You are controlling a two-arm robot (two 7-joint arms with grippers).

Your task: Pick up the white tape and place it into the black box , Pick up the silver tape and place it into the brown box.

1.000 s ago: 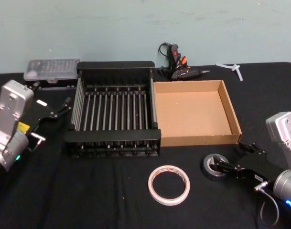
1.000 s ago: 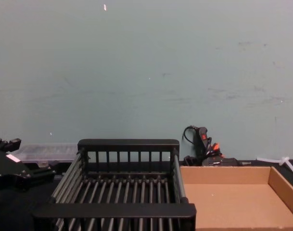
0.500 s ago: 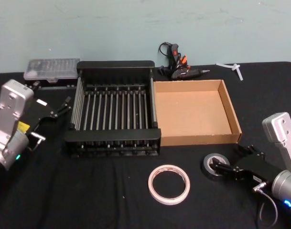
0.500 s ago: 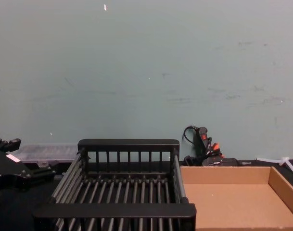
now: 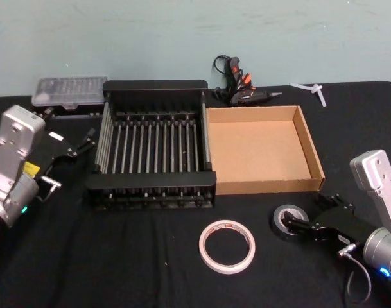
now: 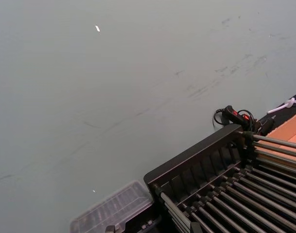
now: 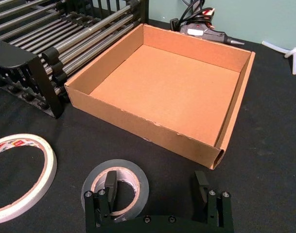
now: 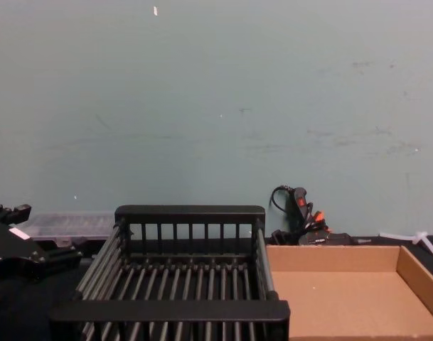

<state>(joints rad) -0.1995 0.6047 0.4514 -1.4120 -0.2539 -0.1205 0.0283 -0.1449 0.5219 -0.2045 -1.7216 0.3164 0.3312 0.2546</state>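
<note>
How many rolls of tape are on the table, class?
2. The white tape lies flat in front of the black box; the silver tape lies to its right, by the right pincer.

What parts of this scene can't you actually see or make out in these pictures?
- White tape: right wrist view, cut off by the edge; its printing is too small to read.
- Silver tape: near side hidden behind the right gripper.
- Brown box: chest view, cut off by the edge.

Right claw (image 7: pixel 156 187) spread low; left claw (image 5: pixel 86 142) parked.
</note>
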